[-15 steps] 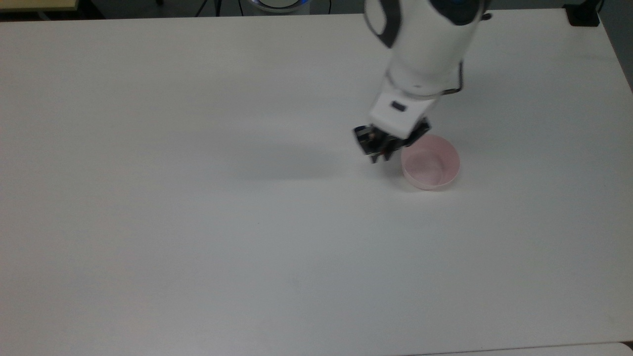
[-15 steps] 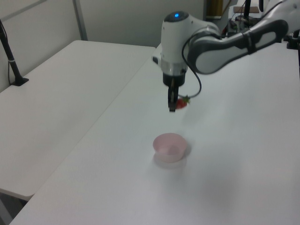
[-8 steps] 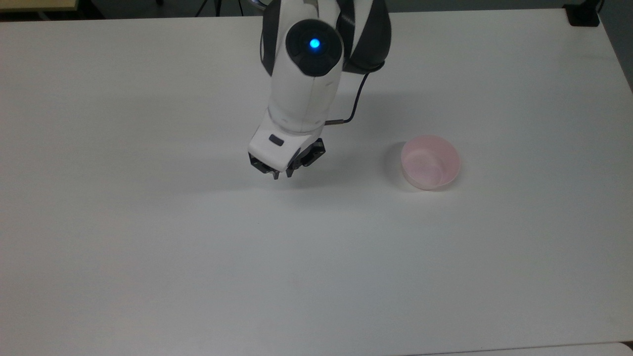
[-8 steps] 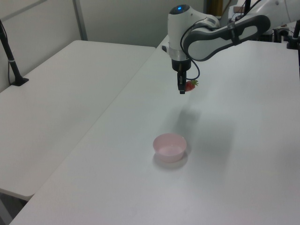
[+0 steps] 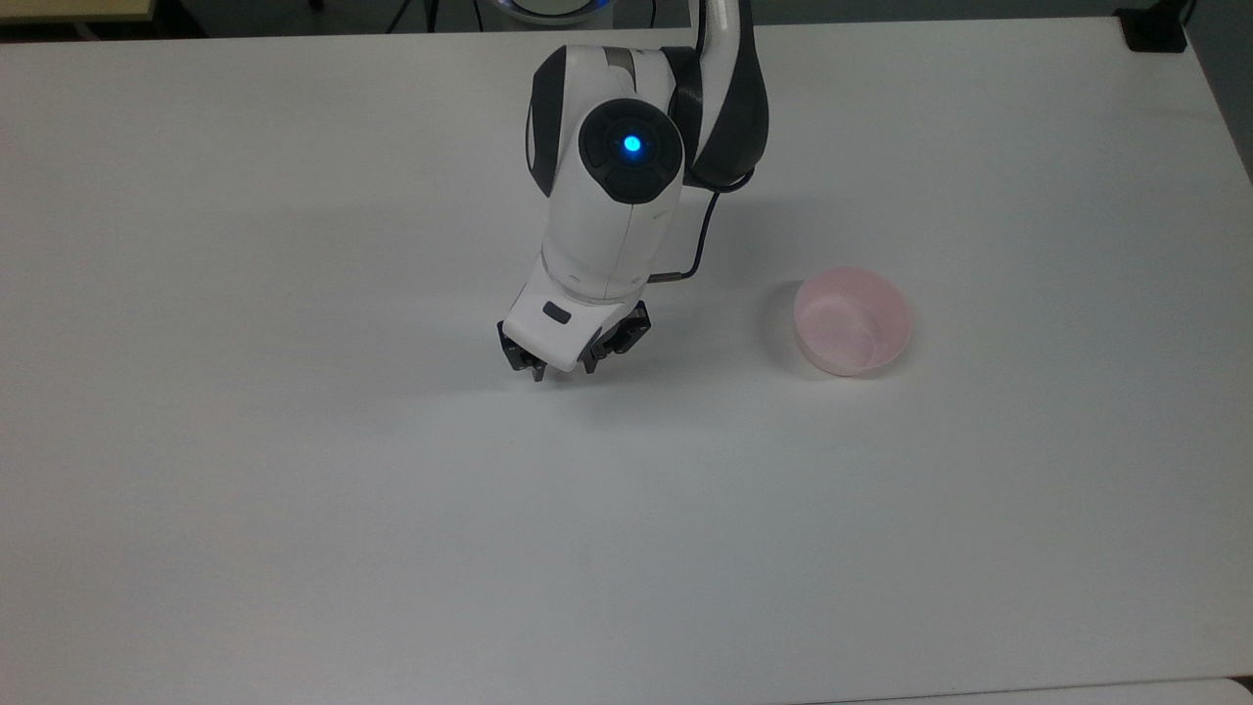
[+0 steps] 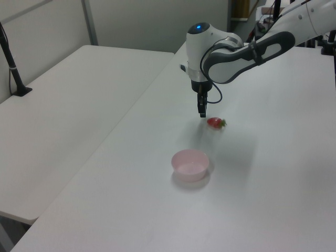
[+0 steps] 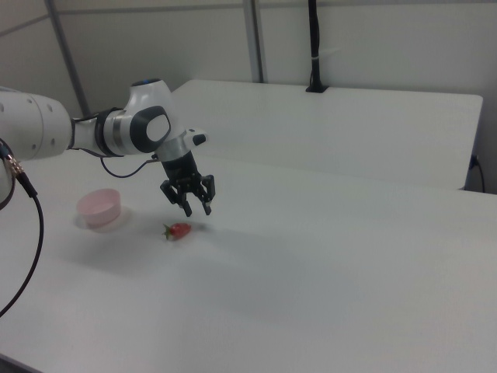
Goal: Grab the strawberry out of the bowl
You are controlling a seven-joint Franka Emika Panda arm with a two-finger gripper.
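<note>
The bowl (image 5: 852,321) looks like thin, pale pink plastic, translucent enough for the table to show through its smooth wall. The strawberry (image 7: 179,230) has a glossy red skin and a matt green leafy cap. The table (image 5: 294,490) is a smooth, matt white board with soft reflections. The arm (image 5: 612,215) wears glossy white plastic shells with dark matt joints, and the gripper (image 7: 196,207) is matt black.

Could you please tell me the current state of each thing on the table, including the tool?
Strawberry: lying on the white table, outside the bowl, not held.
Bowl: upright, empty.
Tool: open, holding nothing, hovering just above the strawberry.
</note>
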